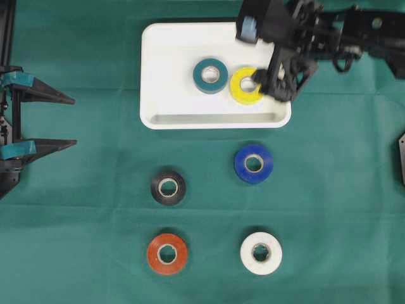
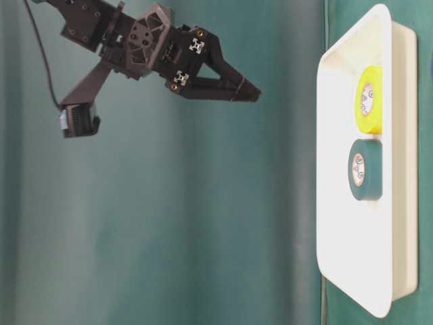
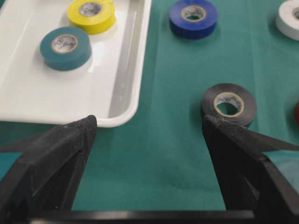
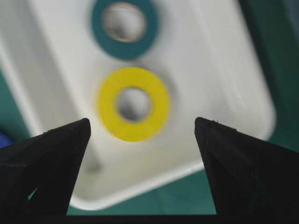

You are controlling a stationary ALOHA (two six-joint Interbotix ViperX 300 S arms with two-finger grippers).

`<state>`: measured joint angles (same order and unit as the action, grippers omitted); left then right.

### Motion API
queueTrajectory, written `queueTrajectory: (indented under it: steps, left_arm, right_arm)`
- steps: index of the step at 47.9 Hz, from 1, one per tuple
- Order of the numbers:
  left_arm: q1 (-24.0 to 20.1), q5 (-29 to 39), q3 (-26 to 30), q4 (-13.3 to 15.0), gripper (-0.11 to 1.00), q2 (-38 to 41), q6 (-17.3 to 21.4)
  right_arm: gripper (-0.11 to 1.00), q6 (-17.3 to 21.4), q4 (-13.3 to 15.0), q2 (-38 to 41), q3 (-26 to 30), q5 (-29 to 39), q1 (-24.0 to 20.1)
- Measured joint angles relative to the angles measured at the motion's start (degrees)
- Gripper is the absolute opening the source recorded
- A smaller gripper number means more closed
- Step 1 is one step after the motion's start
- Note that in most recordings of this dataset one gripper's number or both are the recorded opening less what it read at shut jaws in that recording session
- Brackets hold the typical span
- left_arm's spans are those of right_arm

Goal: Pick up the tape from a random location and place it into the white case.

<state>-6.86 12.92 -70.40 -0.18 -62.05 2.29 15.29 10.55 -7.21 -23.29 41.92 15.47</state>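
On the far left of the green tabletop (image 1: 82, 253), the left pincer (image 1: 69, 120) sits idle at the edge with its jaws spread wide and nothing between them; its own camera looks past the two fingertips at bare cloth and the near corner of the white case (image 1: 158, 69).

Moving right, a black tape roll (image 1: 168, 187) and a red-orange tape roll (image 1: 167, 254) lie flat on the cloth, apart from each other and outside the case. The case itself sits toward the far side of the overhead view, and two rolls already rest inside it: a teal tape roll (image 1: 211, 75) near the middle and a yellow tape roll (image 1: 245, 86) just beside it to the right.

Below the case in the overhead view, a blue tape roll (image 1: 254, 163) lies close to the rim but outside it, and a white tape roll (image 1: 261, 253) sits lower down, well apart from the case.

At the right, the right pincer (image 1: 278, 79) hangs above the yellow roll, clear of the case as the table-level view shows, its jaws wide apart and empty; its wrist camera looks straight down on the yellow roll between the open fingertips.

By the look of it, two rolls are delivered and four are left on the cloth, so the job appears about a third done, with the right arm free for another pick.
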Motion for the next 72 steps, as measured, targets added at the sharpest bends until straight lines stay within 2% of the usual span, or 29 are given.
queueTrajectory:
  steps: [14, 21, 40, 49, 72]
  left_arm:
    - [0.0, 0.09, 0.0, 0.0, 0.95, 0.0, 0.0]
    - [0.0, 0.09, 0.0, 0.0, 0.95, 0.0, 0.0]
    - [0.0, 0.09, 0.0, 0.0, 0.95, 0.0, 0.0]
    - [0.0, 0.09, 0.0, 0.0, 0.95, 0.0, 0.09]
    - [0.0, 0.09, 0.0, 0.0, 0.95, 0.0, 0.0]
  right_arm:
    - [0.87, 3.6, -0.26, 0.0, 0.0, -3.34, -8.53]
    - [0.87, 3.78, -0.26, 0.0, 0.0, -4.04, -10.63]
    - [0.87, 3.87, -0.18, -2.55, -0.35, -3.16, -10.72]
    - [0.87, 3.78, -0.18, -8.44, -2.64, -3.08, -10.72]
    - [0.87, 3.78, 0.7, -27.95, -13.8, -4.75, -10.72]
